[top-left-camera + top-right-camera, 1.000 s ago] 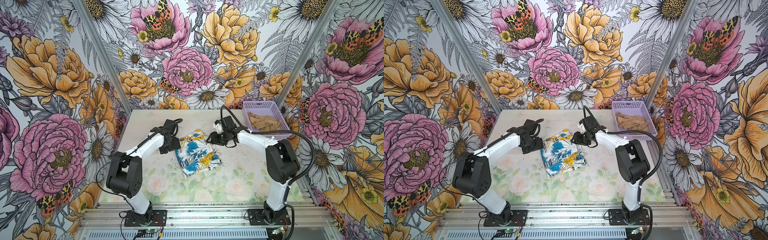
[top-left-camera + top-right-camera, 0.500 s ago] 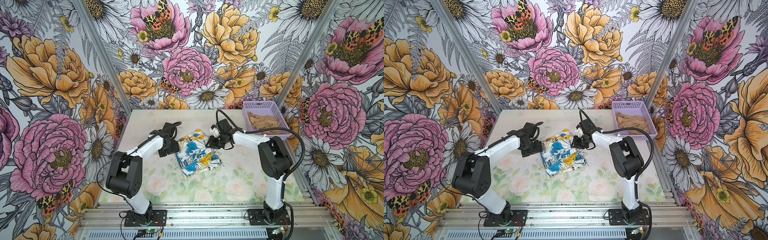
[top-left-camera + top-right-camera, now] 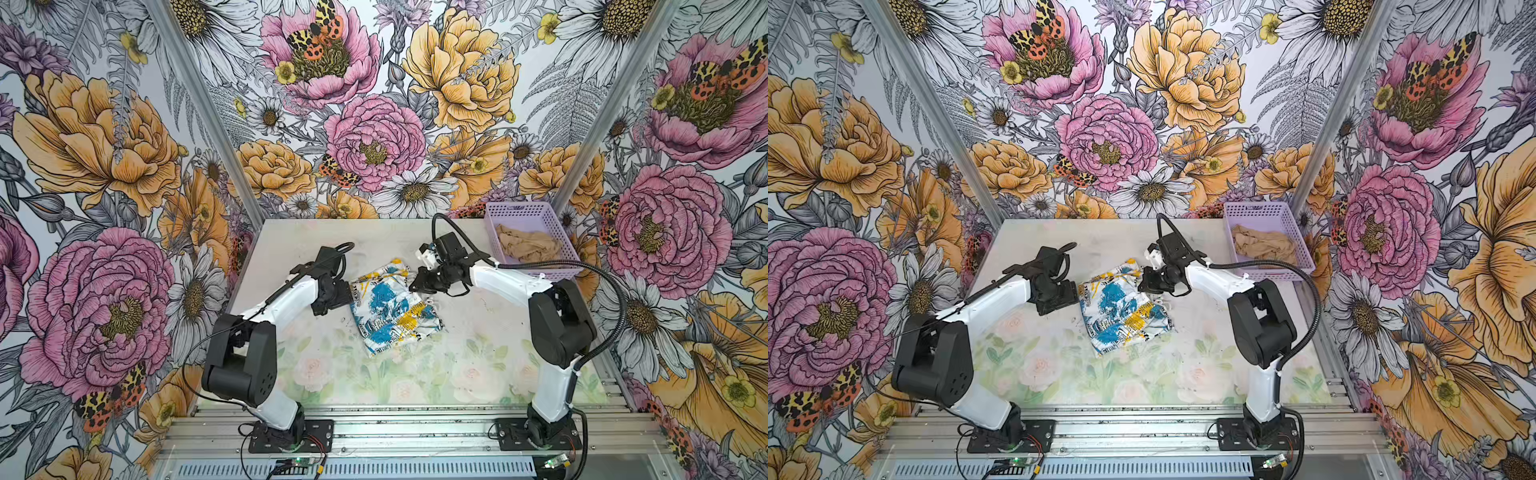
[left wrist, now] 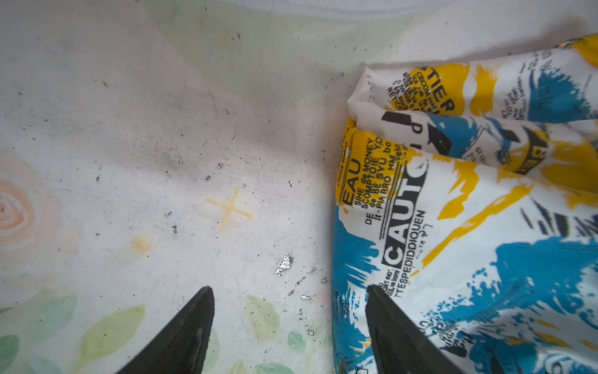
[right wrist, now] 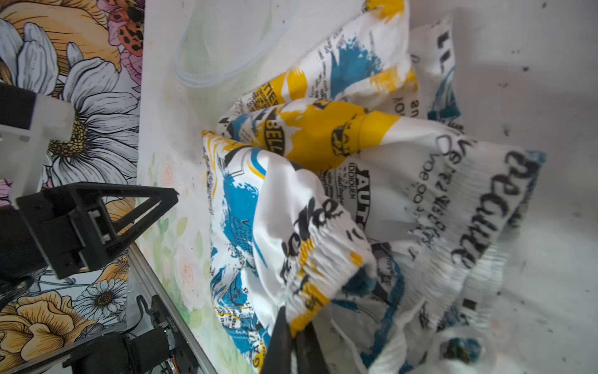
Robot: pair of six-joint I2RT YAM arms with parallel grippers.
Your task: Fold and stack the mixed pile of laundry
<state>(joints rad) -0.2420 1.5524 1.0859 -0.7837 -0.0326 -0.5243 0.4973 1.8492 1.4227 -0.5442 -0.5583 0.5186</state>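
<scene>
Lying crumpled mid-table, the printed garment [image 3: 395,307] is not yet folded; the tan garment [image 3: 528,247] sits bunched in the basket [image 3: 536,272] at the far right. The right gripper [image 5: 293,320] is clamped on a thin pinch of the printed garment's gathered elastic edge, at its far right corner. That bite looks shallow, so a quick pull could let the cloth slip out, or drag the whole bundle across the table [image 3: 316,245] instead of spreading it. The left gripper [image 4: 288,288] stands wide at the garment's left edge, one finger over cloth, one over bare table; closing there may catch several layers or nothing.
</scene>
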